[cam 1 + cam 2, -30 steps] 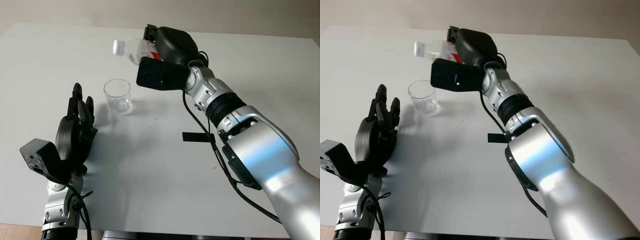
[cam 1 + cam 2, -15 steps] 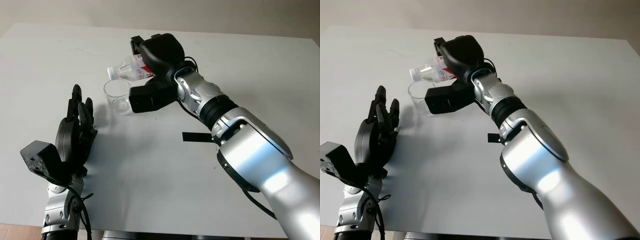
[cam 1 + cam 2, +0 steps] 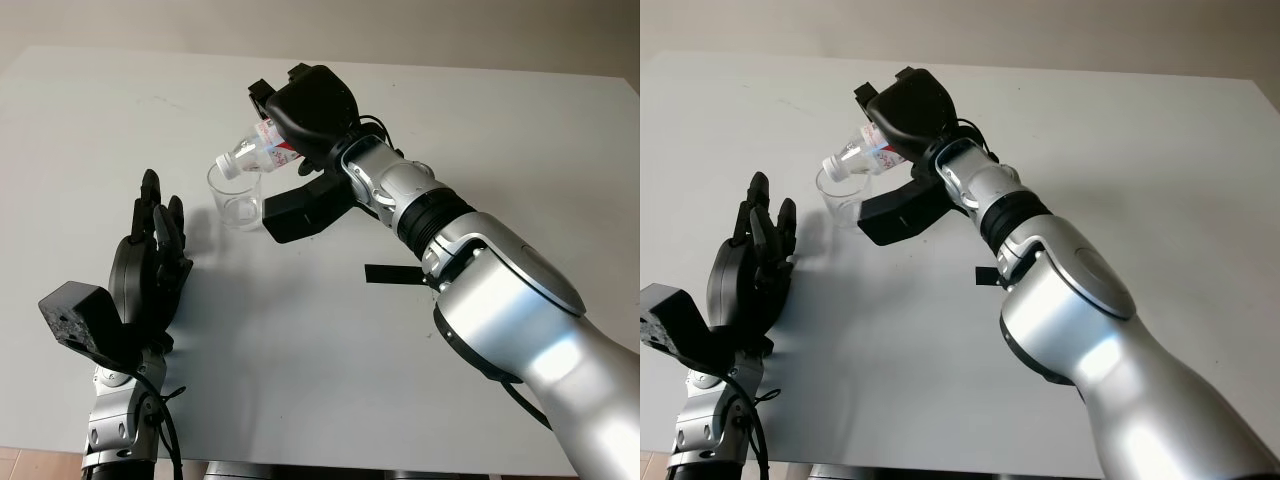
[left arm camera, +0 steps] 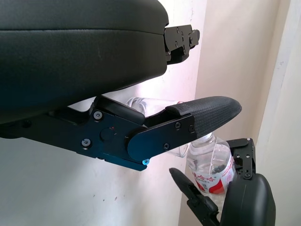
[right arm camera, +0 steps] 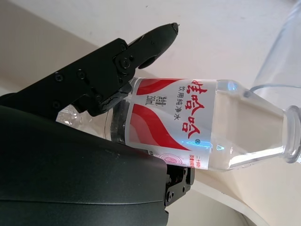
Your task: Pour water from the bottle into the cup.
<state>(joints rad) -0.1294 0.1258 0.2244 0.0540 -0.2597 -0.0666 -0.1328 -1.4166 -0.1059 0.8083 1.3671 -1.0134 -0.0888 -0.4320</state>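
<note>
While the right hand does the work, the left hand [image 3: 152, 262] sits at the lower left of the head pictures, closest to the camera, above the white table [image 3: 300, 330]. It is open and holds nothing. A black camera block [image 3: 72, 318] is fixed at its wrist, low in the frame. A bit higher and to the right of the middle, a small black strip [image 3: 397, 274] lies flat on the table, next to the big silver right arm [image 3: 510, 300] that comes in from the lower right corner. Farther up, left of the middle, stands the clear plastic cup [image 3: 236, 198]. It is upright on the table, well apart from the left hand. Right above the cup is the bottle [image 3: 256, 155], clear with a red and white label. It is tipped over, with its neck pointing down and to the left, so that its mouth is over the rim of the cup. The right hand [image 3: 305, 115] is in the upper middle of the frame, and its black fingers [image 5: 117, 70] are curled tight around the fat part of the bottle. In the right wrist picture the bottle's neck is just beside the cup's clear wall [image 5: 282, 61]. I cannot tell if water is coming out.
</note>
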